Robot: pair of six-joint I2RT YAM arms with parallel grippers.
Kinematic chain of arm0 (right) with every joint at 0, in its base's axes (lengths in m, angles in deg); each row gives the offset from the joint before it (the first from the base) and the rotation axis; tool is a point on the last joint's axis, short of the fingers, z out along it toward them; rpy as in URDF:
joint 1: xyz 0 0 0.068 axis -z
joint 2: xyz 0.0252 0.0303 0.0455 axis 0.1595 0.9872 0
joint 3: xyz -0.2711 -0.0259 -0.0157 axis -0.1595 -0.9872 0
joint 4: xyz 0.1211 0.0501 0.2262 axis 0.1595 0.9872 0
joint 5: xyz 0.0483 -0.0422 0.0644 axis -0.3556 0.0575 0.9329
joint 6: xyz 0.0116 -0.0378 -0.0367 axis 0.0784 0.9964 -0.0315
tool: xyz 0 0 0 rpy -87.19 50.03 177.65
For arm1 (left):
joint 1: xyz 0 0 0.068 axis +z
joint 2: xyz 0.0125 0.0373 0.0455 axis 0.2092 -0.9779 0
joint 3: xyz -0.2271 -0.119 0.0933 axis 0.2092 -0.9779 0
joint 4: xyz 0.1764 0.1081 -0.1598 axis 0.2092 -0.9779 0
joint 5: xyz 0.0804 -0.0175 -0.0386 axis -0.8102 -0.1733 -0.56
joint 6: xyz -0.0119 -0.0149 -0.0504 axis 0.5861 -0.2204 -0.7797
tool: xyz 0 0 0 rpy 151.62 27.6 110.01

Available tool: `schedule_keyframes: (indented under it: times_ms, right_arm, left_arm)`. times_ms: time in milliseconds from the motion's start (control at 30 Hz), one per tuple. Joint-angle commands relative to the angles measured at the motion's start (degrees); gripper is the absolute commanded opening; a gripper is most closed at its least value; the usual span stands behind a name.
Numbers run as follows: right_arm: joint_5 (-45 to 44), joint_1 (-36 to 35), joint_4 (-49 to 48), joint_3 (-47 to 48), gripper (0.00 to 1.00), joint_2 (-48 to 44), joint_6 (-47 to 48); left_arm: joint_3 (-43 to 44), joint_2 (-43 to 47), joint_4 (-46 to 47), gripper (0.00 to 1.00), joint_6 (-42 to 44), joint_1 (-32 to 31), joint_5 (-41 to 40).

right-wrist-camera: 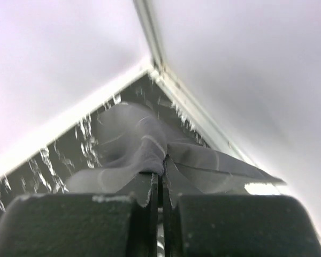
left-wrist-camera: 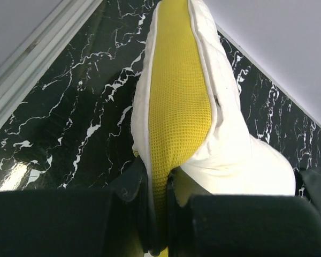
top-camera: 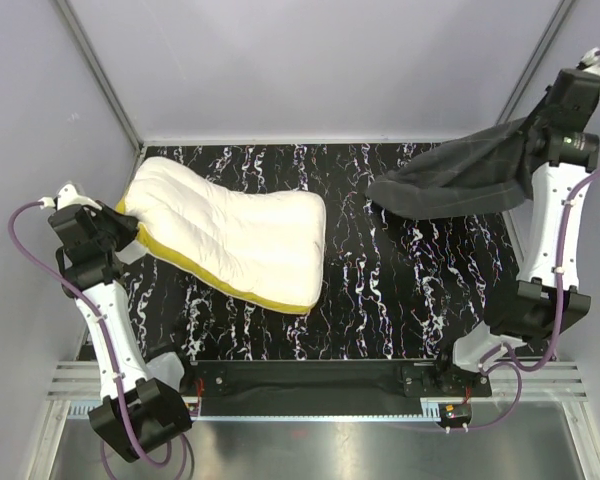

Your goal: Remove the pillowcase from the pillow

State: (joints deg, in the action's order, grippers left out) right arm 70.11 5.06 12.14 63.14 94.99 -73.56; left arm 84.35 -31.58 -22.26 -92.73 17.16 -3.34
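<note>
The cream-white quilted pillow (top-camera: 235, 235) lies bare on the left half of the black marble table (top-camera: 380, 300), its yellow edge facing front. My left gripper (top-camera: 123, 222) is shut on the pillow's yellow left edge, which shows close up in the left wrist view (left-wrist-camera: 176, 118), pinched in the gripper (left-wrist-camera: 159, 214). The dark grey pillowcase (top-camera: 460, 180) is off the pillow, hanging in a heap at the back right. My right gripper (top-camera: 533, 138) is shut on its upper end and holds it raised; the right wrist view shows the fabric (right-wrist-camera: 144, 144) pinched in the gripper (right-wrist-camera: 161, 182).
Grey enclosure walls (top-camera: 310, 70) close in the back and both sides. A metal corner rail (right-wrist-camera: 192, 107) runs close beside the right gripper. A black rail (top-camera: 320, 378) runs along the table's near edge between the arm bases.
</note>
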Motion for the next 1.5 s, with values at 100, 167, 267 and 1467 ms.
schedule_keyframes:
  times_ms: [100,167,267,1467]
  right_arm:
    - [3.2,3.4,4.9,13.4,0.0,4.9,1.2]
    - [4.0,3.3,5.4,14.8,0.0,5.4,1.6]
    - [6.9,3.3,4.4,10.3,0.0,4.3,-0.2]
    - [14.8,-3.6,-4.8,-17.9,1.0,-12.7,-3.7]
  left_arm:
    - [1.9,0.2,9.0,0.0,0.1,1.1,-2.4]
    - [2.1,0.3,9.3,0.0,-0.2,1.3,-2.3]
    - [1.7,0.5,9.8,0.0,-0.4,1.3,-1.6]
    - [9.8,-1.3,7.1,0.99,6.6,-7.9,-8.9]
